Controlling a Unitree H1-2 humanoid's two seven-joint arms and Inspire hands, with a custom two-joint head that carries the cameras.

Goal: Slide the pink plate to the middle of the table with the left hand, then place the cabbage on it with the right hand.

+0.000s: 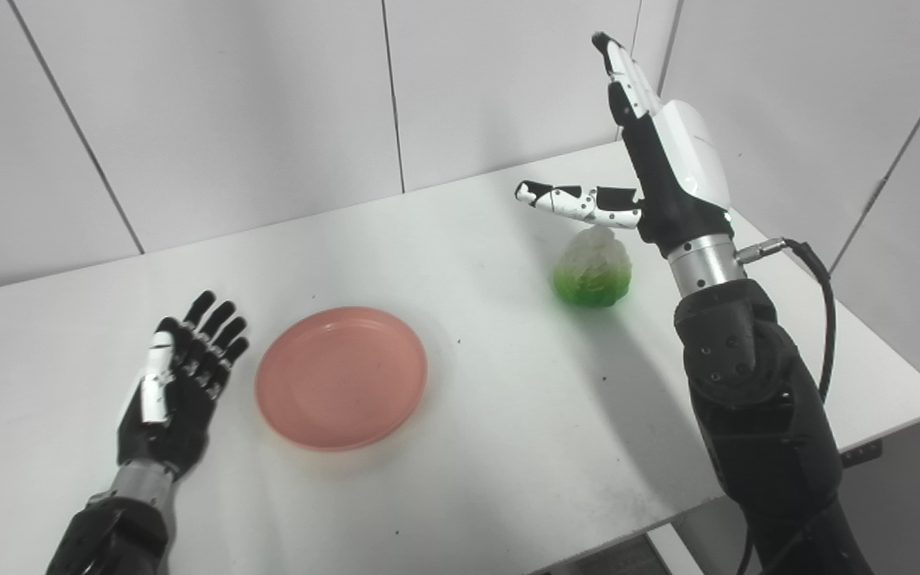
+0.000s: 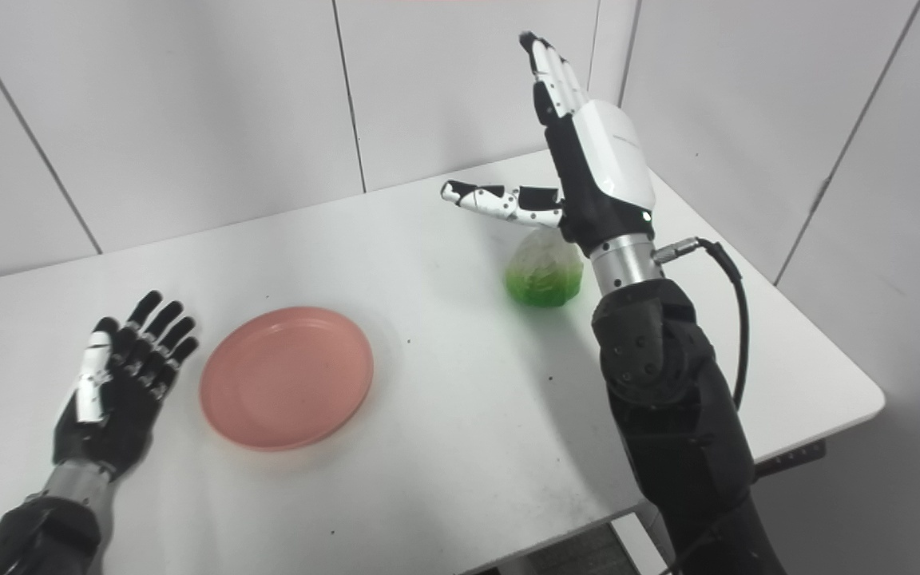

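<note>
Pink and shallow, the plate lies flat on the white table, left of the table's middle and toward the near edge, with nothing on it. Just beside its left rim rests the left hand, palm turned up, fingers spread and pointing away toward the back wall. It holds nothing, and a narrow strip of bare tabletop shows between it and the plate, so the two are apart.

Over on the right half of the table sits the cabbage, a small rounded head, pale and whitish on top and bright green at its base. It stands on the tabletop well apart from the plate.

Above and just to the right of the cabbage the right hand is raised, its white back facing right and its fingers straight, pointing up against the wall. The thumb sticks out to the left, level, passing over the top of the cabbage. This hand is open and empty; the thumb seems to hang just clear of the cabbage's top, though from these two views it is hard to be sure they do not touch. A black cable loops from the wrist down beside the dark forearm.
</note>
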